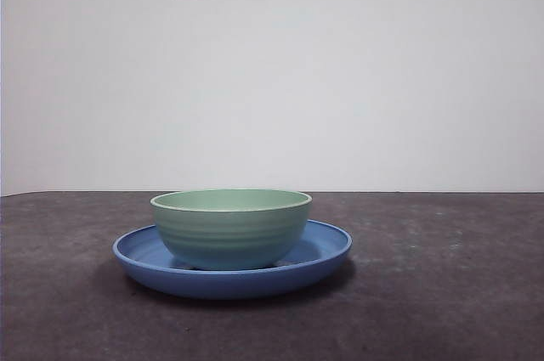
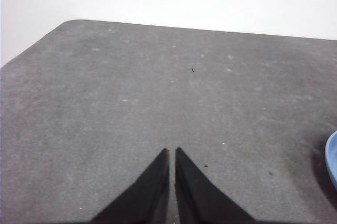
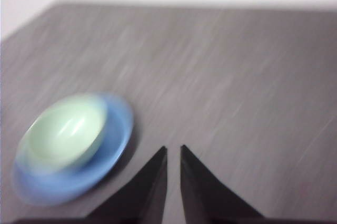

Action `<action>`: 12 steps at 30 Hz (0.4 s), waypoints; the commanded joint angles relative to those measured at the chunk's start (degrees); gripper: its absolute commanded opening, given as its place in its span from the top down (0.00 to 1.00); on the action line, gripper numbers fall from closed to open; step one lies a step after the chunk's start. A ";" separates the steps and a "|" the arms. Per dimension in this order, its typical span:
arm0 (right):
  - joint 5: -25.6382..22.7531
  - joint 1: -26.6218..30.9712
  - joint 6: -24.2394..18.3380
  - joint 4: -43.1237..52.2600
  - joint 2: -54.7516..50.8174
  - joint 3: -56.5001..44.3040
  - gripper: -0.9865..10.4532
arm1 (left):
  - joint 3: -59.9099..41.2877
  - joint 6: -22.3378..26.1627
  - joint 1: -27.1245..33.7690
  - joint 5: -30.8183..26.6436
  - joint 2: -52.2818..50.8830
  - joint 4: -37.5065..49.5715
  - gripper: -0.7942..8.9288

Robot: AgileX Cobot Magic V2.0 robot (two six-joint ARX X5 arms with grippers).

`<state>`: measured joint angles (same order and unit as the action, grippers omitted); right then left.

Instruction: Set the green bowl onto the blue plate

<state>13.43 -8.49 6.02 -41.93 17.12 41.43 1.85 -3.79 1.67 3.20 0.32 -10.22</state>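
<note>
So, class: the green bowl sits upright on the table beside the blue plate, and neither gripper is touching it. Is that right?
Not quite. The green bowl is upright, but it sits on the blue plate, not beside it on the table; the front view shows its base inside the plate's rim. The rest holds: the left gripper and the right gripper are both clear of it.

No legible text or labels.

The pale mint-green bowl (image 1: pixel 231 227) has faint horizontal ribs, the plate (image 1: pixel 323 252) is medium blue, the table (image 1: pixel 442 293) mottled dark grey.
</note>
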 commanded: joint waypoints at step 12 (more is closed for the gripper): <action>-0.42 6.12 -5.09 27.36 -10.43 -27.32 0.88 | -1.18 -0.11 0.20 -0.24 -0.13 -0.46 0.90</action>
<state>13.23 -2.50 2.68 -15.57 7.11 14.50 1.85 -3.79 1.67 3.20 0.32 -10.20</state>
